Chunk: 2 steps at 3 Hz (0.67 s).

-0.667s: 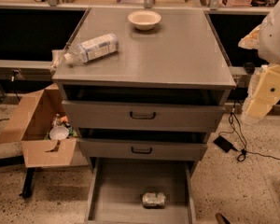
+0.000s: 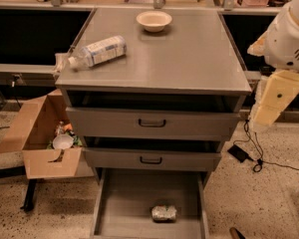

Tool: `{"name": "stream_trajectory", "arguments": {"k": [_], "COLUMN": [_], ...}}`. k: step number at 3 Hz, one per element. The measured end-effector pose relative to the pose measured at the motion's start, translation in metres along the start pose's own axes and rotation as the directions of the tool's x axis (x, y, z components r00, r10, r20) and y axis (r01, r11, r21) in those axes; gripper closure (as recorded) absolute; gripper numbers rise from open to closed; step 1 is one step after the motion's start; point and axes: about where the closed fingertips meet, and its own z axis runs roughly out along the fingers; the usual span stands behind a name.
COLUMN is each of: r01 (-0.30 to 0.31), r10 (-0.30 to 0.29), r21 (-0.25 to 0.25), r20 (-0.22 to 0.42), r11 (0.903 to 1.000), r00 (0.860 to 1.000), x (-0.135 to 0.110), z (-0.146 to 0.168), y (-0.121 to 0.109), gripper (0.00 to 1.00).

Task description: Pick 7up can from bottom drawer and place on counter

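The 7up can (image 2: 164, 213) lies on its side on the floor of the open bottom drawer (image 2: 120, 203), near the drawer's front middle. The counter (image 2: 189, 59) is the flat grey top of the cabinet above it. My arm's white and cream links (image 2: 275, 101) hang at the right side of the cabinet, beside the upper drawers. My gripper's open fingers hang there too, apart from the can.
A clear plastic bottle (image 2: 99, 51) lies on the counter's left edge and a pale bowl (image 2: 154, 20) stands at its back. Two partly open drawers with dark handles (image 2: 152, 123) sit above. An open cardboard box (image 2: 42, 138) stands on the floor left. Cables (image 2: 246, 156) lie right.
The arm's cream link has shifted slightly to the left, toward the cabinet. The can, bottle and bowl have not moved.
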Motion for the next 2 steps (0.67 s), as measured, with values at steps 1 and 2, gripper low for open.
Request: {"name": "stream_trajectory", "arguments": {"k": [1, 2], "r01": [0.015, 0.049], "r10": [-0.013, -0.033], "r21": [-0.073, -0.147], "r20": [0.028, 0.114], "r11": [0.9972, 0.988], "r00": [1.0, 0.993], "x": [-0.006, -0.024], "z": [0.051, 0.135], "y": [0.005, 0.031], "gripper": [0.0, 0.0]}}
